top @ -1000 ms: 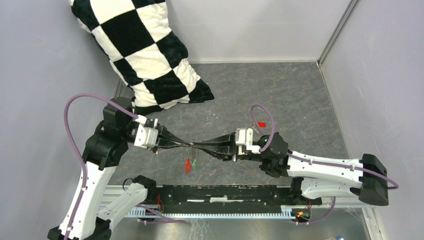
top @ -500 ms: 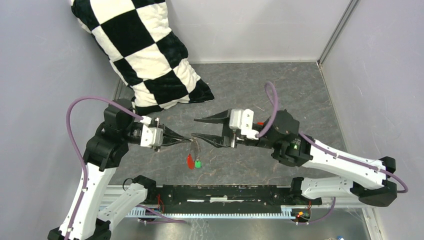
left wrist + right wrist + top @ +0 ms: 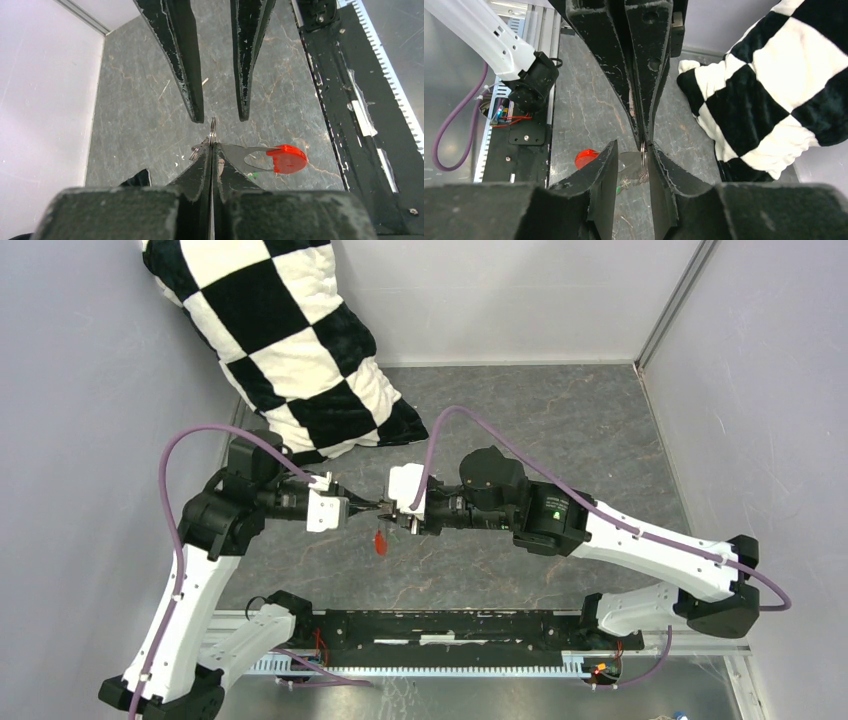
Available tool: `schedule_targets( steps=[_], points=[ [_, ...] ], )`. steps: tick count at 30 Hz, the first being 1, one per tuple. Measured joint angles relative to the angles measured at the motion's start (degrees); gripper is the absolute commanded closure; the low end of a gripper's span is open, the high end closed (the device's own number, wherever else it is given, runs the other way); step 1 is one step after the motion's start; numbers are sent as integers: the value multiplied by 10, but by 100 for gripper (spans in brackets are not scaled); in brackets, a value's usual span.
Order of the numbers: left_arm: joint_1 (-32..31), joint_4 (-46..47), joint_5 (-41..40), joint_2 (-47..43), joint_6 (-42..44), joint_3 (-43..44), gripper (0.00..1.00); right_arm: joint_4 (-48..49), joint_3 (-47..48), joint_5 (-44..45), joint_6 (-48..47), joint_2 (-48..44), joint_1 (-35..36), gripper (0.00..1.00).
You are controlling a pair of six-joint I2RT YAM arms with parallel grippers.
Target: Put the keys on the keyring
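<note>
My left gripper [image 3: 372, 506] [image 3: 212, 146] is shut on the keyring [image 3: 212, 131], whose thin silver edge pokes out past the fingertips. A red tag [image 3: 286, 158] [image 3: 378, 542] on a flat metal piece hangs from it, with a green tag [image 3: 252, 175] underneath. My right gripper [image 3: 393, 512] [image 3: 631, 147] faces the left one tip to tip, open. The keyring [image 3: 643, 150] lies against the inner face of its right finger. Small metal bits [image 3: 199, 148] hang beside the ring. I cannot tell the keys apart from them.
A black-and-white checkered pillow [image 3: 290, 340] [image 3: 774, 85] lies at the back left, close behind the left arm. A black rail [image 3: 450, 625] runs along the near edge between the arm bases. Grey walls close in the left, back and right.
The right gripper let go at the ring, opened and lifted away. It has since swung back left around the ring with its jaws narrower. The left gripper stayed shut and shifted slightly right.
</note>
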Motion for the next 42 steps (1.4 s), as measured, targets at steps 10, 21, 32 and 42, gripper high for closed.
schedule_targets(
  steps=[10, 21, 32, 42],
  points=[
    [-6, -30, -14, 6, 31, 1, 98, -5, 0, 25, -12, 8, 4, 74],
    [-10, -34, -24, 6, 31, 2, 98, -14, 12, 37, -16, 37, 12, 89],
    [-11, -34, -29, 0, 31, 2, 98, -43, 43, 70, -28, 52, 21, 85],
    [-12, -34, -37, 0, 32, 2, 98, -70, 66, 84, -40, 68, 25, 99]
  ],
)
